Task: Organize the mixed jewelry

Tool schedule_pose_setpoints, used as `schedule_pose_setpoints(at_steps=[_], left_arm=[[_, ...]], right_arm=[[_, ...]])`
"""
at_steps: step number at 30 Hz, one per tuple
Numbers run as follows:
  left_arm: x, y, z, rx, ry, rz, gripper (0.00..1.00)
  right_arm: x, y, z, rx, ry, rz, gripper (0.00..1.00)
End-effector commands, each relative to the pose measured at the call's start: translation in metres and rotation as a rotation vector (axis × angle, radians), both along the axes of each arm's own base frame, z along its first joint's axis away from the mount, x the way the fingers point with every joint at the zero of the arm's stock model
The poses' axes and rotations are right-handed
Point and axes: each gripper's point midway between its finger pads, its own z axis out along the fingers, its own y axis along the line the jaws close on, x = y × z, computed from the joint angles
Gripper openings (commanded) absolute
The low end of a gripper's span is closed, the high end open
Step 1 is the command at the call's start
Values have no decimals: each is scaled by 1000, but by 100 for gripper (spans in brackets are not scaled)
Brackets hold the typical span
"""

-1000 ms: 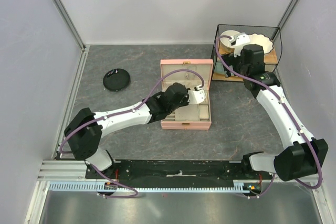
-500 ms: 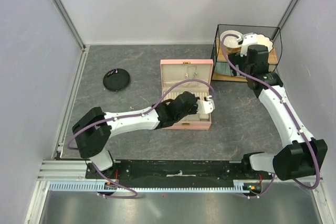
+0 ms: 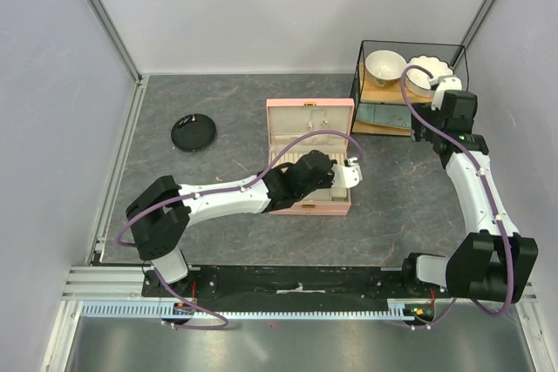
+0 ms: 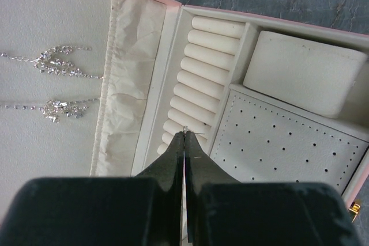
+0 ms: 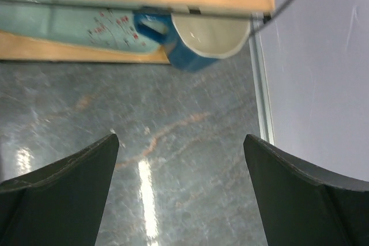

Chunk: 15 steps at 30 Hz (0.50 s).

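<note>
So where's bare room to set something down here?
Bare grey tabletop lies between the black round dish and the pink rectangular box, and beyond that box. Crowded: the box under the left arm, the black wire basket far right.

A grey marbled table (image 3: 218,111) carries an open pink box (image 3: 309,119) at centre, a black round dish (image 3: 193,133) well apart to its left (lying flat), and a black wire rack (image 3: 411,43) at the far right corner.

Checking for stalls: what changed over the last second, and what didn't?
The shut left gripper slid right across the pink box toward its right side. The open right gripper backed out of the wire rack, uncovering the bowls. Box and black dish stayed put.
</note>
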Motion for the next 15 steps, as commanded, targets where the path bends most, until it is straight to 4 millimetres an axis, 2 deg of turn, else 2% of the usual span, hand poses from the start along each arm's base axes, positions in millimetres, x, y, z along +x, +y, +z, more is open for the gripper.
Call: schedule_pose_setpoints(at_steps=[1,3,8,15], left_arm=[[-2,-13,16,-34,-6,-22,2],[-4,-14,20,-37,0,-27,2],[-9,-18,20,-47,33,-43,2],[-14,-18,8,-21,49,-60,1]], right_arm=[[-21,-16,-8,7,2,-12,98],[-33,-30,-19,2,31,-44,98],[-56,-56,-27,22,45,-99,98],[-63,-64,-33,44,50,-117,98]])
